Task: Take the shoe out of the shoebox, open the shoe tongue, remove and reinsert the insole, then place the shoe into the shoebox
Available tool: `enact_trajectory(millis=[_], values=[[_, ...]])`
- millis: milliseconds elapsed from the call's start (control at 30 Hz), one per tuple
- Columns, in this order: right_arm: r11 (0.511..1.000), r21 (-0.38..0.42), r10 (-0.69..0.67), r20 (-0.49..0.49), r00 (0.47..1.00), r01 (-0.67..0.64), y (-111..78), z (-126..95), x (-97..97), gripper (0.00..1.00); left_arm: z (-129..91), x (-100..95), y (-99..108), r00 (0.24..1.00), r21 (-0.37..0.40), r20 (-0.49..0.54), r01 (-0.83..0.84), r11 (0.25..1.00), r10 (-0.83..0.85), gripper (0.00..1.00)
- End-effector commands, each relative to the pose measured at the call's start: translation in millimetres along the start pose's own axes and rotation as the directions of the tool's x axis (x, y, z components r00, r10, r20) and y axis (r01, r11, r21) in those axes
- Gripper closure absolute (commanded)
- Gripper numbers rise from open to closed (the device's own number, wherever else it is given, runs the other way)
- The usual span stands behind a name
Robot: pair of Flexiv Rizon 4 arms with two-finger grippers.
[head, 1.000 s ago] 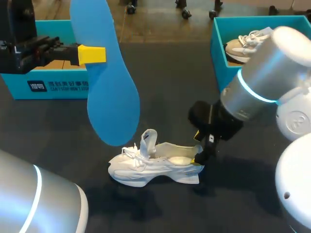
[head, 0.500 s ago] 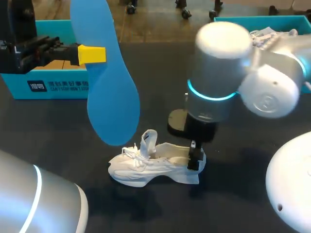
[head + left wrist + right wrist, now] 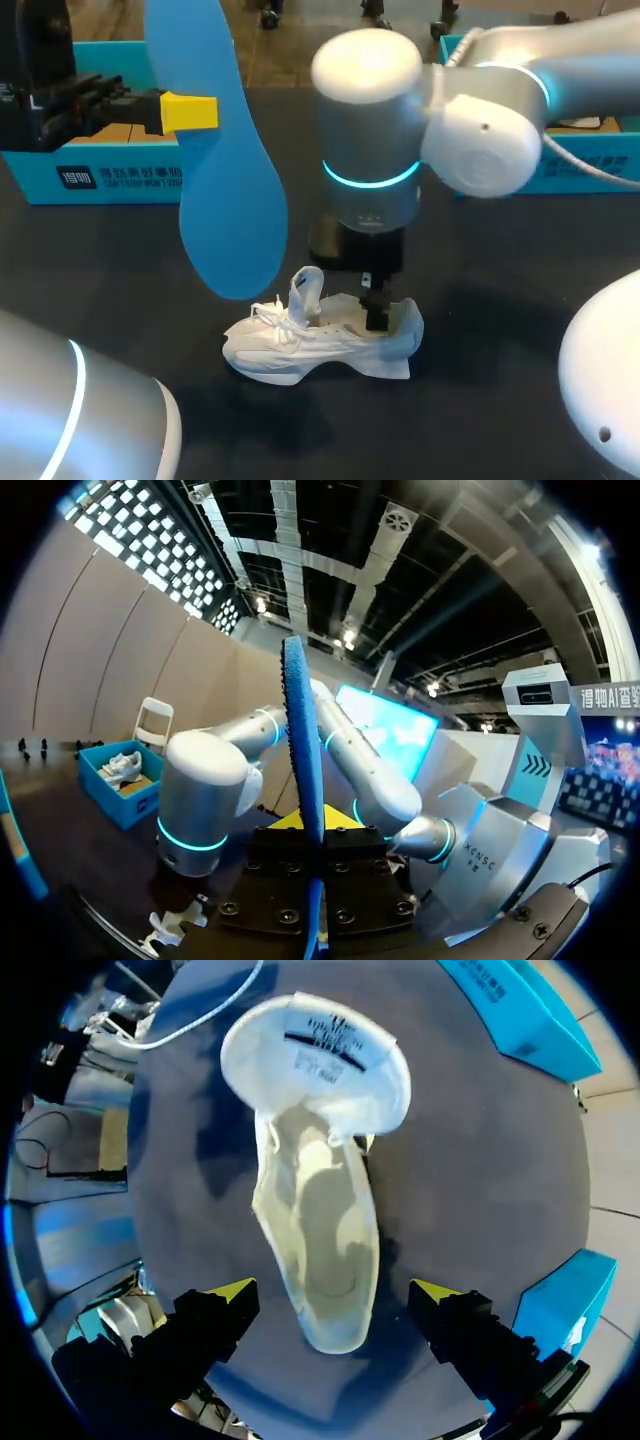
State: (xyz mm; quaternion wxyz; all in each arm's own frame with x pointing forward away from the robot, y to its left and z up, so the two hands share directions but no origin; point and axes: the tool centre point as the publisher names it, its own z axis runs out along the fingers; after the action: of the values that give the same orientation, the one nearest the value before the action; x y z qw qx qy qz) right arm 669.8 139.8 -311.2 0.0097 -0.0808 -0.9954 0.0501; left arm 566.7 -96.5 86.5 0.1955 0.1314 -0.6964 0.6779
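Dark matte table (image 3: 500, 300). Two teal boxes stand at its far side, well apart: left shoebox (image 3: 110, 180) and right shoebox (image 3: 600, 170). The white shoe (image 3: 290, 350) stands on its sole near the middle of the table, outside both boxes, with its toe toward my left arm's side and its tongue (image 3: 308, 288) pulled up and forward. My left gripper (image 3: 186, 112) sits high by the left shoebox, pinching the blue insole (image 3: 230, 200) from two sides. The insole hangs clear of the table with its lower end appearing just over the laces; I cannot tell how far above them. My right arm (image 3: 365, 140) reaches past the middle and comes straight down over the shoe, with the right gripper (image 3: 376, 312) at the heel end of the opening. From the head view I cannot judge its fingers, as the wrist blocks them. The right wrist view settles it: the yellow fingertips (image 3: 232, 1290) are spread wide, one on each side of the heel, with dark table showing between each tip and the shoe, so they grip nothing. That view also looks down into the shoe, showing the pale inner floor and the tongue standing pulled up, label side in view. The left wrist view shows the insole edge-on, a thin blue line rising between the fingers. It also shows another shoe (image 3: 125, 768) lying in the right shoebox, which my right arm hides in the head view.
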Motion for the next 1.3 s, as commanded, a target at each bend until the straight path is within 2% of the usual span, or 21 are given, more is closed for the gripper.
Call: enact_trajectory(millis=[33,167,233,400,600,633,700,767,833,867,900,1300], values=[[1.000,0.010,-0.015,0.001,1.000,0.015,14.6,6.4,-6.6,0.00,0.9,-1.9,-2.4,1.000,-0.005,-0.003,0.000,1.000,0.000,1.00],[0.999,-0.015,-0.045,0.021,0.999,0.045,25.2,16.6,-12.0,0.00,0.9,-1.9,-2.4,1.000,-0.005,-0.003,0.000,1.000,0.000,1.00],[0.998,-0.008,-0.058,0.026,0.998,0.059,32.0,29.9,-16.6,0.00,0.9,-1.9,-2.4,1.000,-0.005,-0.003,0.000,1.000,0.000,1.00],[0.998,-0.011,-0.058,0.013,0.998,0.058,37.0,47.6,-19.5,0.00,0.9,-1.9,-2.4,1.000,-0.005,-0.003,0.000,1.000,0.000,1.00],[0.996,-0.059,-0.067,0.000,0.998,0.067,39.7,63.1,-23.7,0.00,0.9,-1.9,-2.4,1.000,-0.005,-0.003,0.000,1.000,0.000,1.00],[0.996,-0.068,-0.064,-0.008,0.998,0.063,39.7,66.2,-23.9,0.19,0.9,-1.9,-2.4,1.000,-0.005,-0.003,0.000,1.000,0.000,1.00],[0.996,-0.069,-0.063,-0.013,0.998,0.062,39.4,69.6,-24.1,0.45,0.9,-1.9,-2.4,1.000,-0.005,-0.003,0.000,1.000,0.000,1.00],[0.996,-0.071,-0.063,-0.019,0.998,0.061,38.8,71.5,-23.8,0.58,0.9,-1.9,-2.4,1.000,-0.005,-0.003,0.000,1.000,0.000,1.00],[0.996,-0.071,-0.063,-0.019,0.998,0.061,38.8,71.5,-23.8,0.58,0.9,-1.9,-2.4,1.000,-0.005,-0.003,0.000,1.000,0.000,1.00],[0.996,-0.067,-0.060,-0.023,0.998,0.059,36.4,71.7,-24.0,0.92,0.9,-1.9,-2.4,1.000,-0.005,-0.003,0.000,1.000,0.000,1.00],[0.996,-0.065,-0.059,-0.022,0.998,0.057,34.9,70.4,-24.0,1.00,0.9,-1.9,-2.4,1.000,-0.005,-0.003,0.000,1.000,0.000,1.00],[0.996,-0.038,-0.081,-0.029,0.996,0.080,31.9,64.5,-20.8,1.00,0.9,-1.9,-2.4,1.000,-0.005,-0.003,0.000,1.000,0.000,1.00]])
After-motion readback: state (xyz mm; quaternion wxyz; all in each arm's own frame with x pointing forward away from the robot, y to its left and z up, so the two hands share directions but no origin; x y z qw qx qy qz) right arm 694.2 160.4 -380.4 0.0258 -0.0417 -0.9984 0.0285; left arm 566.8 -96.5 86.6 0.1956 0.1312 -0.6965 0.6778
